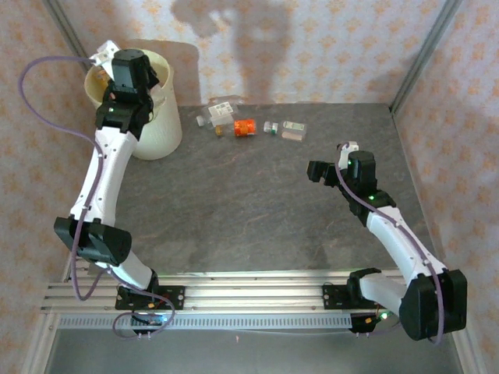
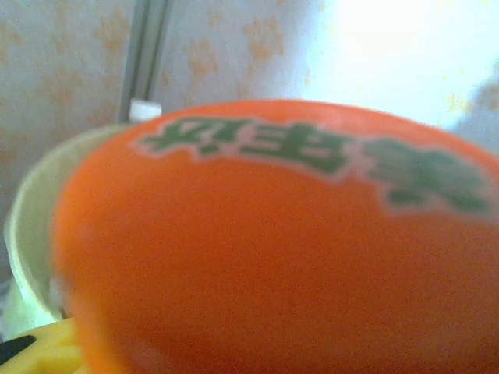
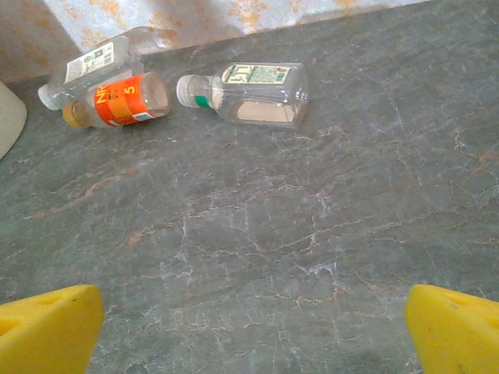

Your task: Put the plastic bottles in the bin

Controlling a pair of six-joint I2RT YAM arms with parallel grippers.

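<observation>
Partway there. Left gripper [image 1: 107, 62] over the bin [image 1: 160, 125], upper left of the top view, pinching an orange bottle [image 2: 257, 257], not dropped yet. Right gripper [image 3: 249, 327] spread wide and empty, right of centre. Handful of bottles [image 1: 245, 126] left lying on the table [image 1: 234, 210], upper middle.

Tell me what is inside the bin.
The left gripper holds an orange bottle above the bin, hiding most of the inside; only a strip of pale liner shows.

The tabletop [image 3: 265, 249] is showing a matt grey, stone-veined finish. The clear plastic bottles [image 3: 261, 105] are gleaming smooth and glossy, while the cream plastic bin [image 1: 162, 125] is looking smooth and dull.
</observation>
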